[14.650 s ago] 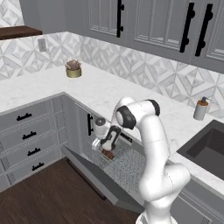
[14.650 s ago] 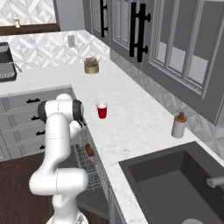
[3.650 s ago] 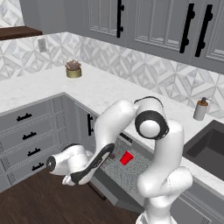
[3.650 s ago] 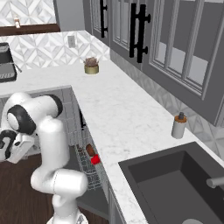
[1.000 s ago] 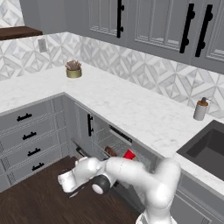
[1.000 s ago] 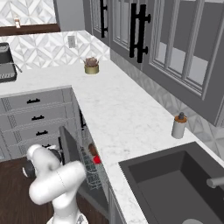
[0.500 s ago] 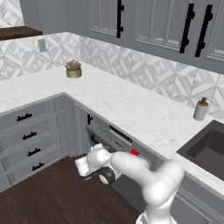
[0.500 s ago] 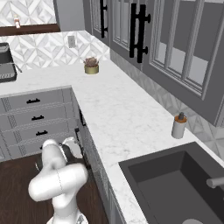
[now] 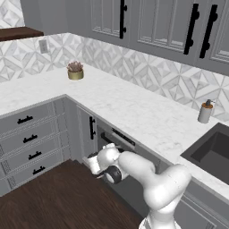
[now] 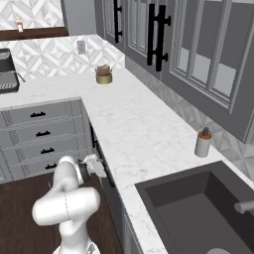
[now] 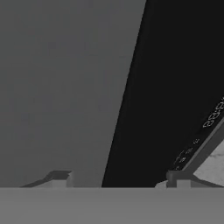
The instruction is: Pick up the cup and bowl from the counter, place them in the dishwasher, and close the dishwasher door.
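**Arm low at the dishwasher front, bench bare of cup and bowl**

I see a grey kitchen: upper cabinets [image 9: 179, 27] with black bar handles, a patterned tile backsplash [image 9: 147, 74] and a dark wood floor [image 9: 53, 197]. The L-shaped white marble bench [image 9: 134, 112] runs from the corner to a dark sink [image 9: 214, 150]. Under it on the left is a stack of grey drawers [image 9: 31, 138].

The dishwasher door [image 9: 129, 188] stands nearly upright against the unit, with the black control strip [image 9: 118, 136] showing above it. From the hand view, the grey panel is right in front, beside a dark gap.

The gripper [image 9: 92, 162] sits low against the door; its jaws look spread, with nothing between them.

A gold plant pot [image 9: 75, 71] stands in the corner, and a soap dispenser [image 9: 205, 111] by the sink.
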